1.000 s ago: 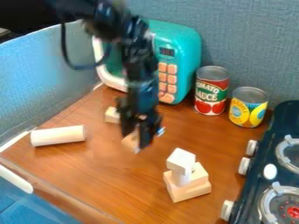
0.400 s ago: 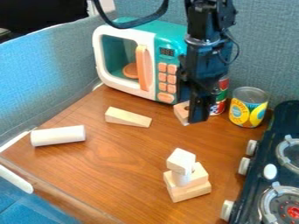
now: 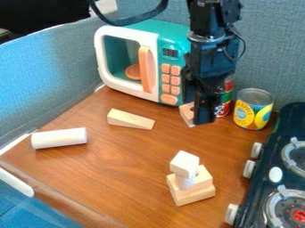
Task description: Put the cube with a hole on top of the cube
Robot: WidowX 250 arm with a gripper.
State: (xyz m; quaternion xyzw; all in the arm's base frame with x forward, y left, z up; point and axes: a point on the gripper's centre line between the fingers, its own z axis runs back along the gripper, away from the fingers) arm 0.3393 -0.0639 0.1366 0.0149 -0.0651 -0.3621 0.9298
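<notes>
Cube [image 3: 184, 163]: at the near right, on a narrow white post [image 3: 186, 181] above wooden base blocks [image 3: 193, 193]; if this is the target, an off-centre or hard set-down could tip it from that slim support.
Cube with a hole [image 3: 187, 113]: by the near right corner of the microwave [image 3: 175, 46]; it looks slanted, so one edge could land first and slide.
End effector [image 3: 204, 116]: appears closed on the cube with a hole; opening with the load unevenly seated could drag the stack sideways.
Red can [image 3: 223, 107]: right beside the arm, so a rightward swing could knock it.
Microwave, right side: partly behind the arm.
Cube with a hole, right part: covered by the end effector; its height above the table [image 3: 113, 178] is unclear.
Red can, left part: hidden by the arm.
Stove [image 3: 271, 156]: cut off at the right edge.
</notes>
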